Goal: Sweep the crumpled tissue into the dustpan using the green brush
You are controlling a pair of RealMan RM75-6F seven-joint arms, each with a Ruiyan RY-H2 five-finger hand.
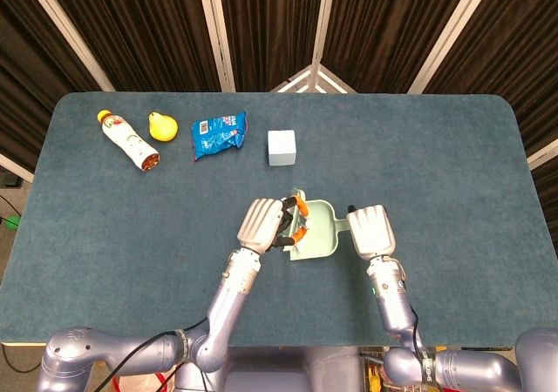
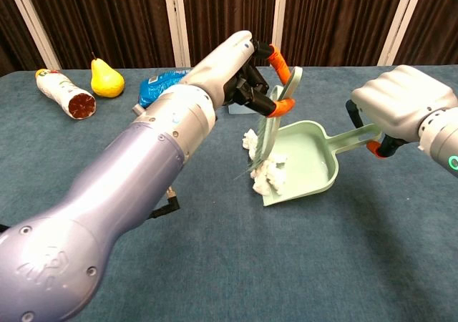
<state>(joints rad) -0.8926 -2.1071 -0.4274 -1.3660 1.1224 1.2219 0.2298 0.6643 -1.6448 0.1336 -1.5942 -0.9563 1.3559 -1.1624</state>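
Brush [image 2: 275, 122] (bristles down) against tissue [image 2: 266, 173]

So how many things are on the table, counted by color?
Green: 2, brush and dustpan
White: 2, crumpled tissue and bottle
Yellow: 1, pear
Blue: 2, snack bag and pale box
Total: 7

This looks like a robot lab or test cell: dark pleated curtains [image 1: 157, 26] with pale frame bars [image 1: 214, 26] close off 12 o'clock behind a blue felt-covered table [image 1: 436, 148], where assorted props sit at 10 o'clock.
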